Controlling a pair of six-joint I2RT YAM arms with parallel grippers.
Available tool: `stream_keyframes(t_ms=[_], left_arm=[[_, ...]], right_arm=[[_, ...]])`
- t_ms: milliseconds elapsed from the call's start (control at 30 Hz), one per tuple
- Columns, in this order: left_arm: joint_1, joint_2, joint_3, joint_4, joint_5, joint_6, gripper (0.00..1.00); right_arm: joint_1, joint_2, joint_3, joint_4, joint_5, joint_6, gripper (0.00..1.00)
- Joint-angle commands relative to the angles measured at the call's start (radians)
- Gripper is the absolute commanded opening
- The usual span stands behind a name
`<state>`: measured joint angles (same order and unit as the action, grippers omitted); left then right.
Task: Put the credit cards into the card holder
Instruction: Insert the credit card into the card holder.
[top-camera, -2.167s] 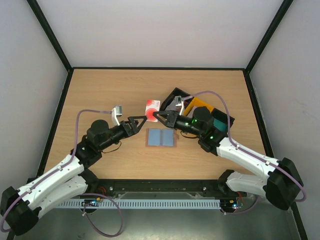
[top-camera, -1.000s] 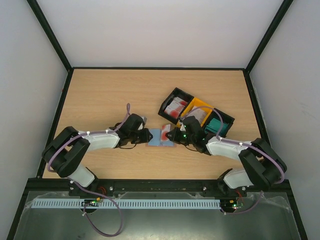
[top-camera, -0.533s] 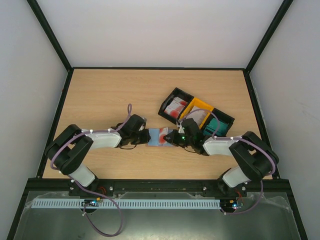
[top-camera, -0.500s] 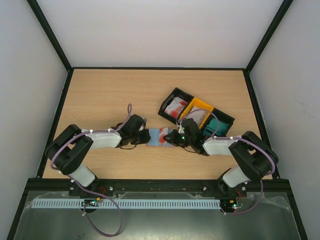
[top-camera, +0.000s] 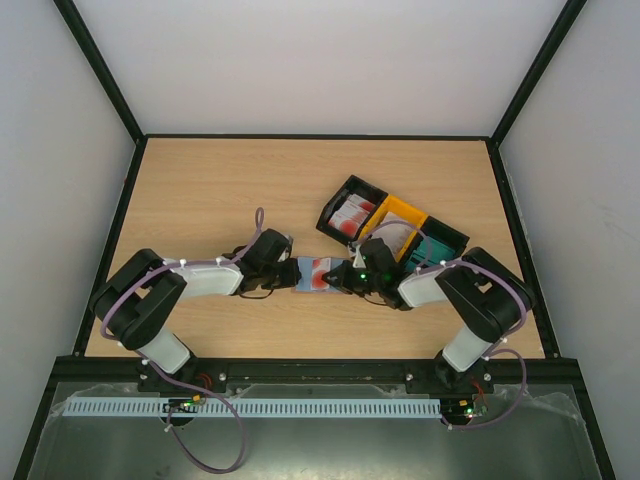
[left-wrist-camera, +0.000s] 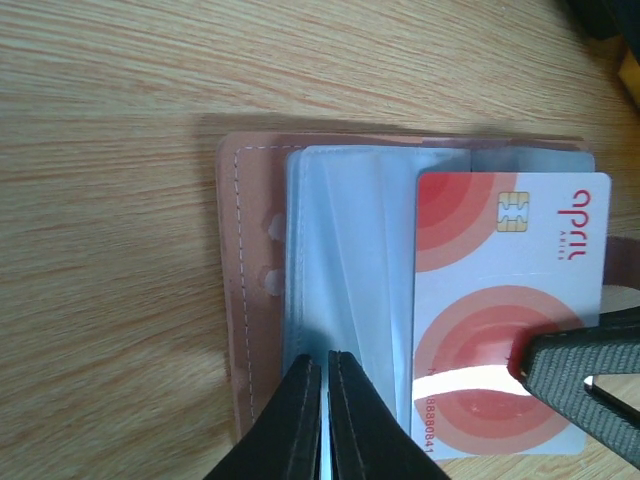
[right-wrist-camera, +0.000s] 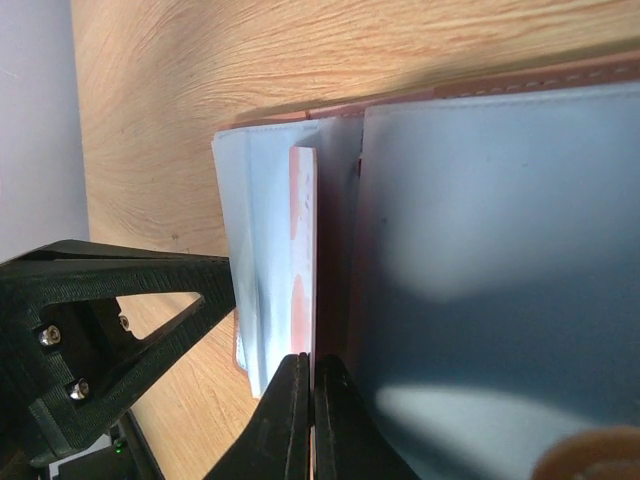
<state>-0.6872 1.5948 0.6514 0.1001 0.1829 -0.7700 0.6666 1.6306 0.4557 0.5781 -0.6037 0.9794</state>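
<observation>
We see the card holder (top-camera: 308, 272) lying open & flat on the table (top-camera: 220, 190), approx centre of the near half, btwn the two arms. In the left wrist view its reddish-brown cover shows along one edge w/ pale stitching, and the clear pocket sheets (left-wrist-camera: 350, 260) fan out over it.

The left gripper (left-wrist-camera: 326, 358) comes in from the left side. Its jaws are all but closed, only a sliver btwn them, pinching the near edge of one clear pocket sheet.

The right gripper (right-wrist-camera: 304, 365) comes in from the right, jaws pressed tight together on the edge of a red-and-white card (left-wrist-camera: 500, 300). That card lies face up over the left half of the holder, chip & "april" print at the end away from the right gripper. We can't tell whether it sits inside a pocket or just on top. The two grippers nearly meet over the holder.

Beyond it, to the right, three trays sit in a diagonal row:
- A black tray (top-camera: 334, 201) w/ more red-and-white cards (top-camera: 348, 215).
- A yellow tray (top-camera: 407, 206) w/ pale cards (top-camera: 398, 232).
- A second black tray (top-camera: 457, 237) w/ teal cards (top-camera: 433, 250), partly hidden by the right arm.
</observation>
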Motion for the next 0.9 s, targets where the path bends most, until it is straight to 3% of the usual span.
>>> stream_keyframes(t_ms=[0, 867], left_arm=[[-0.002, 0.029, -0.031, -0.089, -0.039, 0.009, 0.08], [0.000, -0.033, -0.068, -0.060, -0.044, 0.006, 0.15]], right_arm=[[0.003, 0.051, 0.012, 0.050, -0.026, 0.017, 0.02], [0.055, 0.166, 0.027, 0.194, 0.027, 0.154, 0.02]])
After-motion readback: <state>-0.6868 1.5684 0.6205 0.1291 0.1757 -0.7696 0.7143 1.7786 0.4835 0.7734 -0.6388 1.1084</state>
